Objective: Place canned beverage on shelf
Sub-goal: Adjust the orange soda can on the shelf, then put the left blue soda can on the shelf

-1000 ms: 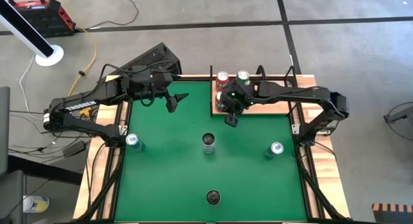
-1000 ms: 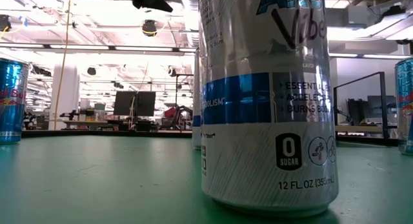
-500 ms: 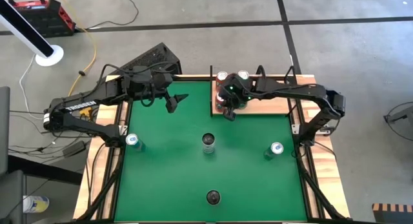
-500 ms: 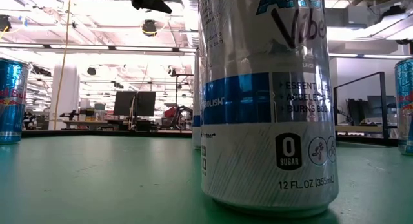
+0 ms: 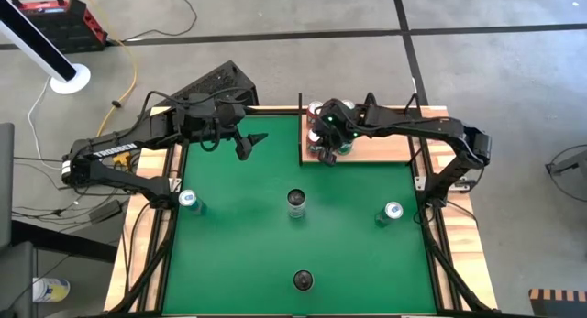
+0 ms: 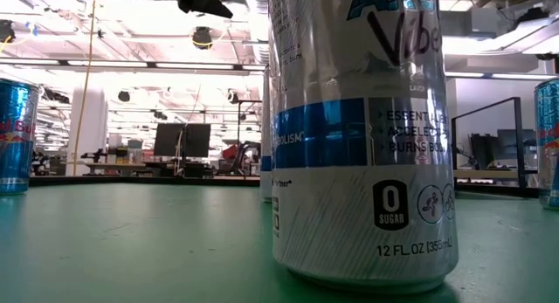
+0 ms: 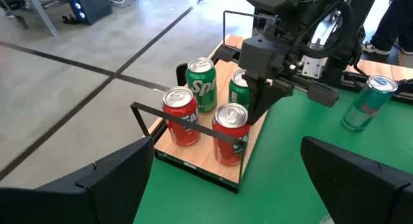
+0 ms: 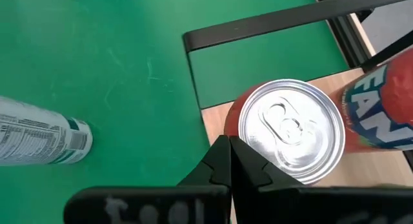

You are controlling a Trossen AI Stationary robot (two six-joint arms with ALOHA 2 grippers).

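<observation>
The shelf [image 5: 376, 146], a pale-wood panel with a black edge, lies at the table's far side. Two red cans [image 7: 181, 115] [image 7: 230, 133] and two green cans [image 7: 201, 85] [image 7: 239, 88] stand upright on it. My right gripper [image 5: 321, 154] is shut. It points steeply down over the shelf's left part, its tips [image 7: 257, 113] beside the nearer red can's top [image 8: 290, 130]. My left gripper [image 5: 246, 148] hangs open above the green surface, left of the shelf, holding nothing. My right gripper comes slanting down from above, and its shut fingertips [image 8: 230, 153] stand at the rim of the red can's silver top [image 8: 248, 143]. Whether they touch the can I cannot tell. The can stands upright on the shelf.
Several more cans stand on the green surface: a blue one at the left [image 5: 188, 201], a slim one in the middle [image 5: 296, 202], a blue one at the right [image 5: 392, 211] and one near the front edge [image 5: 303, 280], which fills the low view [image 6: 358, 137]. A thin black frame [image 7: 187, 124] rims the shelf.
My right gripper, still shut, has gone from over the green surface just in front of the shelf toward the table's far edge. It now stands over the cans on the shelf.
</observation>
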